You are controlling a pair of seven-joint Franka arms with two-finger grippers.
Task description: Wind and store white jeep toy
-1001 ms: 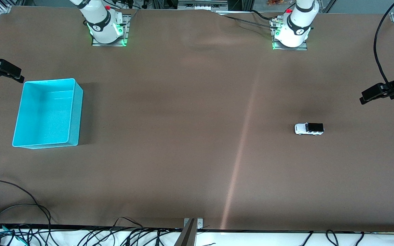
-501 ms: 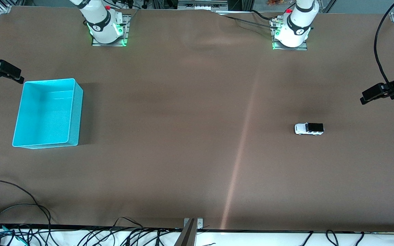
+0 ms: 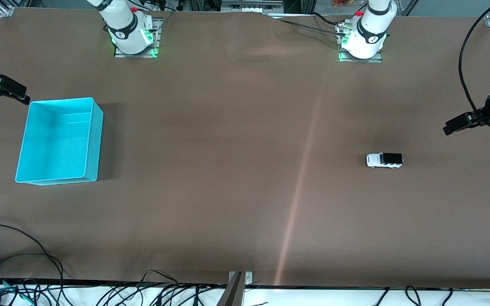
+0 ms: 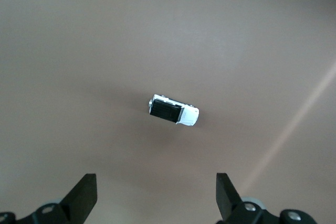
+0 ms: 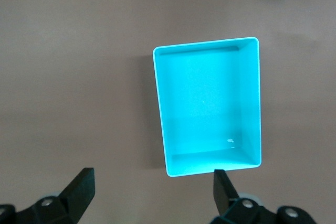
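The white jeep toy [image 3: 384, 160], with a black roof, stands on its wheels on the brown table toward the left arm's end. My left gripper [image 3: 455, 125] hangs high over that end of the table. In the left wrist view the left gripper [image 4: 156, 184] is open and empty, apart from the jeep [image 4: 173, 110] below it. My right gripper [image 3: 15, 91] hovers by the turquoise bin [image 3: 53, 140] at the right arm's end. It is also open and empty in the right wrist view [image 5: 152, 184], above the table beside the empty bin [image 5: 207, 108].
The bases [image 3: 132, 36] [image 3: 362, 40] of two other arms stand along the table edge farthest from the front camera. Loose black cables [image 3: 24, 263] lie at the edge nearest that camera. A pale streak of light [image 3: 298, 191] crosses the brown surface between bin and jeep.
The left gripper has shifted slightly over its end of the table. The jeep, the bin and the right gripper have not moved.
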